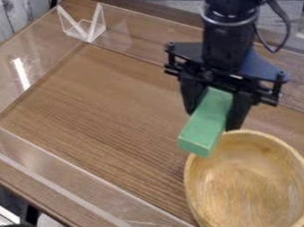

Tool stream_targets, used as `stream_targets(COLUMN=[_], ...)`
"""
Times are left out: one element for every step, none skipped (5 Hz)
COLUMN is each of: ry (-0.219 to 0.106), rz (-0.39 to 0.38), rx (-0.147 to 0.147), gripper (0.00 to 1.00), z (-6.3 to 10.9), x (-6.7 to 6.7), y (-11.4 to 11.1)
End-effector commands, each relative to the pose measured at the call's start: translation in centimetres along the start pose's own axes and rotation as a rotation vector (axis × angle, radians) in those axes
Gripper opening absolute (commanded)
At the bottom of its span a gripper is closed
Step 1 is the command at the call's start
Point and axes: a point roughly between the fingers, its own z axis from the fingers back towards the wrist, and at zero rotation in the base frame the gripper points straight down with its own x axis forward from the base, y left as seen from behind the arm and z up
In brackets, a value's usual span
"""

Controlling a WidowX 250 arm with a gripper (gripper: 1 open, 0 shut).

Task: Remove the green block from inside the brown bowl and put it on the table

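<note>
I have the gripper (pixel 222 106) clamped on the block's (pixel 204 125) top end, block hanging just above the bowl's (pixel 250 190) far-left rim.

no readable text, no labels, no brands, no numbers, no signs

A: State the supporting surface.
B: A medium-brown wood-grain tabletop (pixel 100 100), bordered by clear acrylic walls (pixel 30 56) along its far, left and near edges.

A: List items resting directly on it.
B: One wide, shallow round bowl of light tan wood (pixel 250 185), thick-rimmed, at the near right. Its right edge is just inside the frame.

A: Bowl contents?
B: Only bare wood grain shows inside.
</note>
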Motion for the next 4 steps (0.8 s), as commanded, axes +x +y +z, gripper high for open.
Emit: stream_targets(ry=[-0.052, -0.056, -0.06, -0.064], rz=[0.009, 0.009, 0.01, 0.019], rx=[-0.015, -0.016, -0.016, -0.015], gripper=[0.0, 0.0, 0.0, 0.0], z=[1.3, 1.4, 1.5, 1.5], x=[0.3, 0.3, 0.3, 0.2], y=[0.5, 1.0, 1.5, 2.0])
